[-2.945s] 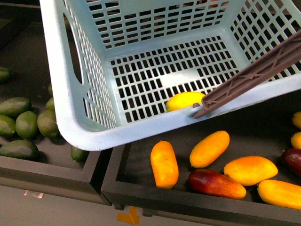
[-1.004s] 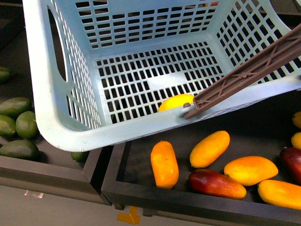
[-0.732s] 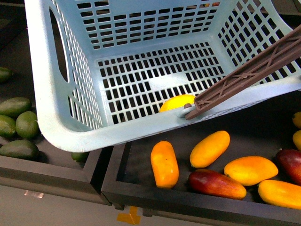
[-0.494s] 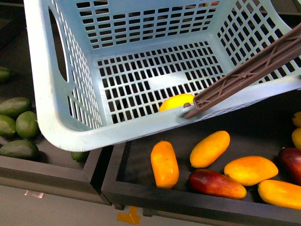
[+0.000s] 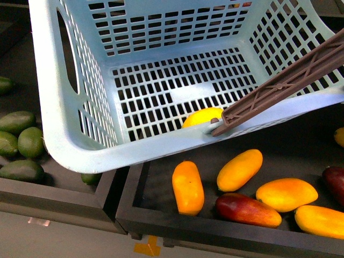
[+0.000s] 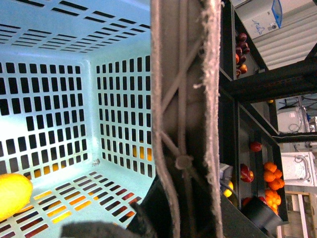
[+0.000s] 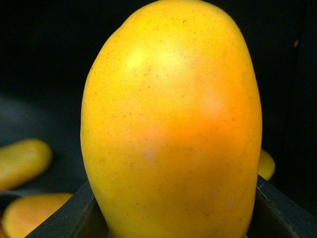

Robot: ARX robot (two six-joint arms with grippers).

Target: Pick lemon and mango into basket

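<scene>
Your right gripper (image 7: 173,215) is clamping the smooth, slippery-looking mango (image 7: 171,124) mid-body; your left gripper (image 6: 168,218) is seemingly gripping the basket handle (image 5: 279,88).

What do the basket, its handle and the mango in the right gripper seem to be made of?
The basket: likely moulded plastic, pale blue-green, semi-gloss; slotted lattice walls, soft highlights. The handle: brownish ribbed plastic, matte, with frayed edges. The mango: smooth, finely speckled orange-yellow skin; real or imitation, I cannot tell.
</scene>
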